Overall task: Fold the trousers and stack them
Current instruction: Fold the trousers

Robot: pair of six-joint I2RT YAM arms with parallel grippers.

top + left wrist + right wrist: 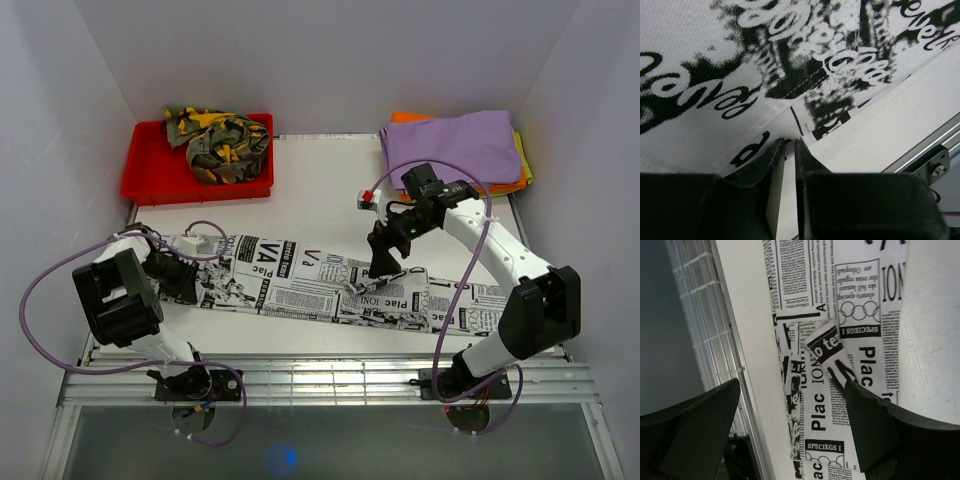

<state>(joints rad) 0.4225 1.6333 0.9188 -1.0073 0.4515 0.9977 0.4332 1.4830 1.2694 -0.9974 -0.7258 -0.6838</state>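
**Left gripper (789, 143) nipped on the newspaper-print trousers (300, 285), right gripper (792, 387) wide and empty**

Across the white table (320, 190) these trousers lie stretched left to right near the front edge. I judge them soft, light and floppy. They will sag and slide, so hems and edges are the places to hold. My right jaws hang over a rumpled flap mid-length. Well behind sit folded purple cloth (450, 145) and a red tray (150, 185) holding the camouflage trousers (220, 140). I judge that none of these blocks a fold.
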